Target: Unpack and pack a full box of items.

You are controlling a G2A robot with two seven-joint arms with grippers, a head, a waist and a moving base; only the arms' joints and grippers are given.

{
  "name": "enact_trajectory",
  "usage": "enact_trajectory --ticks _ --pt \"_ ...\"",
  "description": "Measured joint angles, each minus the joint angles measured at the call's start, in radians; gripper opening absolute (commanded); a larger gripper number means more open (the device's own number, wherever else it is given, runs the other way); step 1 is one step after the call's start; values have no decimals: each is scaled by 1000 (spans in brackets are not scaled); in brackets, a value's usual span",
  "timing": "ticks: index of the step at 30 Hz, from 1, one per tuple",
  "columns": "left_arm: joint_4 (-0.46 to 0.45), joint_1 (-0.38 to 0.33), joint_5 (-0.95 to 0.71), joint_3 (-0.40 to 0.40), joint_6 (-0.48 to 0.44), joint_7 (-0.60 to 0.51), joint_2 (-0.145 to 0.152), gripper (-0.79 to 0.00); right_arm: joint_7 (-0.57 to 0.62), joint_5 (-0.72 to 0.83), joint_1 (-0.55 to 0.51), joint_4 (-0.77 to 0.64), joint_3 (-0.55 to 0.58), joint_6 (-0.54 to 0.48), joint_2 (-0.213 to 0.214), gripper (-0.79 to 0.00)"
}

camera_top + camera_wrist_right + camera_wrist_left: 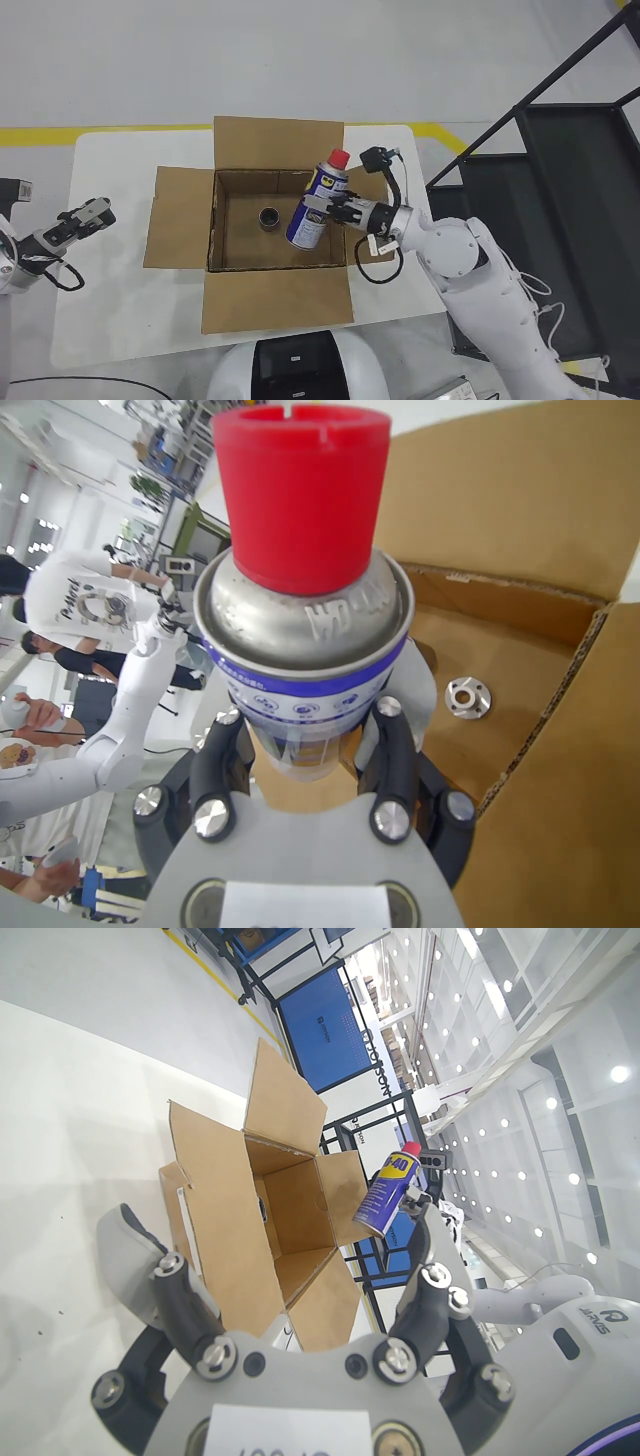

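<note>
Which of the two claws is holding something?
The right claw, shut on the red-capped spray can over the open cardboard box; the left claw, away beside the box, is open and empty.

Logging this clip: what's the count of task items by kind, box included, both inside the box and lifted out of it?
spray can: 1
metal flange: 1
metal cylinder: 1
cardboard box: 1
Total: 4
</note>
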Motion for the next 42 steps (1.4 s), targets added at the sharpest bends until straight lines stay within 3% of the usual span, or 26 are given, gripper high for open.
enact_trajectory --ticks 5,8,13,25,26,27,28,35,42 --pt "0 0 0 0 0 0 0 0 26 -7 103 105 -130 156 -24 -785" --pt "0 0 0 0 0 0 0 0 8 23 148 183 -190 197 -39 -785" --pt "0 0 0 0 0 0 0 0 -46 56 198 274 -251 229 -60 -785" --pt "0 0 0 0 0 0 0 0 -41 53 308 448 -368 302 -101 -776" --pt "0 0 0 0 0 0 0 0 -42 58 316 464 -375 309 -105 -570" --pt "0 0 0 0 0 0 0 0 -40 57 322 478 -382 316 -107 -132" --pt "0 0 0 0 0 0 0 0 -34 54 329 492 -391 322 -110 0" --pt "0 0 0 0 0 0 0 0 -37 69 369 563 -423 325 -131 0" --pt "0 0 0 0 0 0 0 0 -49 99 356 510 -391 305 -131 0"
